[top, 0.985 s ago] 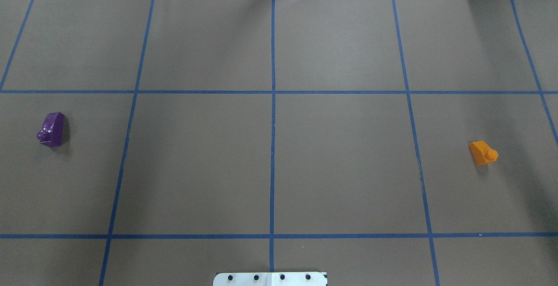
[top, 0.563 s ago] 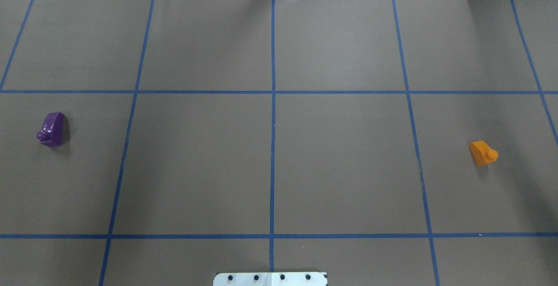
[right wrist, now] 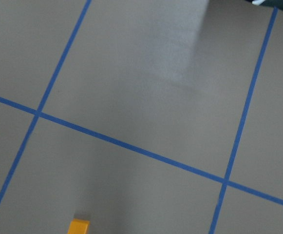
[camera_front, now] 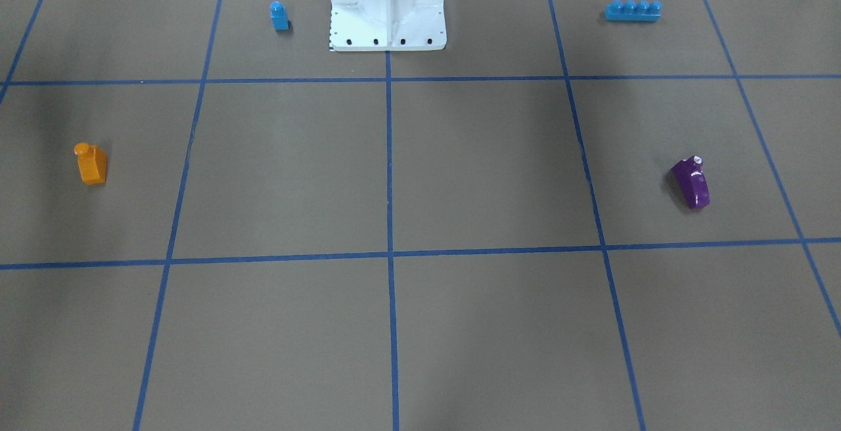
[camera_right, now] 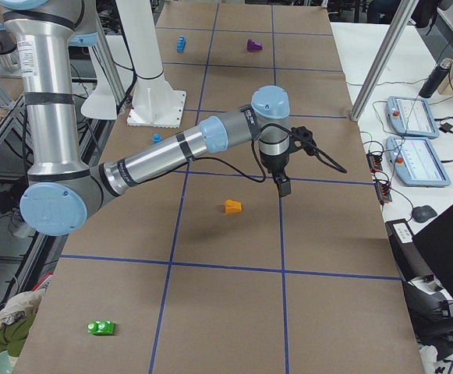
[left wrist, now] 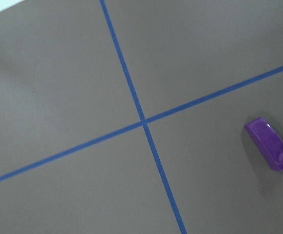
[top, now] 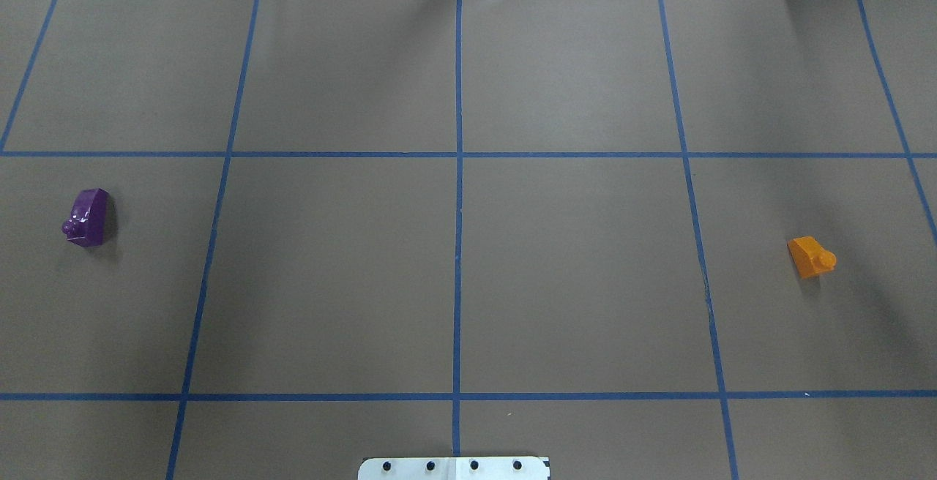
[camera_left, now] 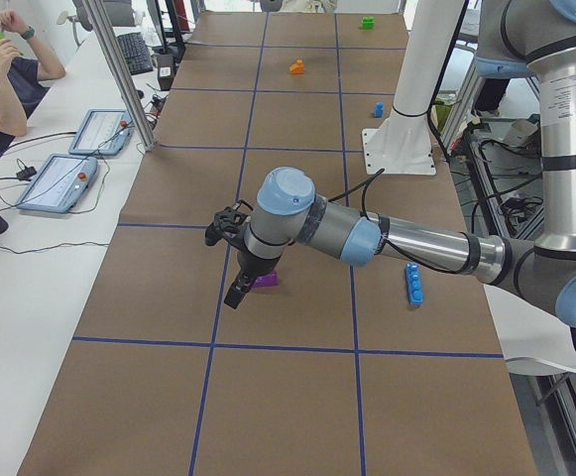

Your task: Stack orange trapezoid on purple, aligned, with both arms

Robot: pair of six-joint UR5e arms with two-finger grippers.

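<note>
The orange trapezoid lies on the brown table at the right, stud to the right; it also shows in the front view and at the right wrist view's bottom edge. The purple brick lies on its side at the left, also in the left wrist view. My left gripper hangs above the table just beside the purple brick. My right gripper hangs beyond the orange trapezoid. Both grippers show only in side views, so I cannot tell whether they are open or shut.
A blue single-stud brick and a long blue four-stud brick lie either side of the white pedestal. A green brick lies at the table's right end. An operator sits beside control tablets.
</note>
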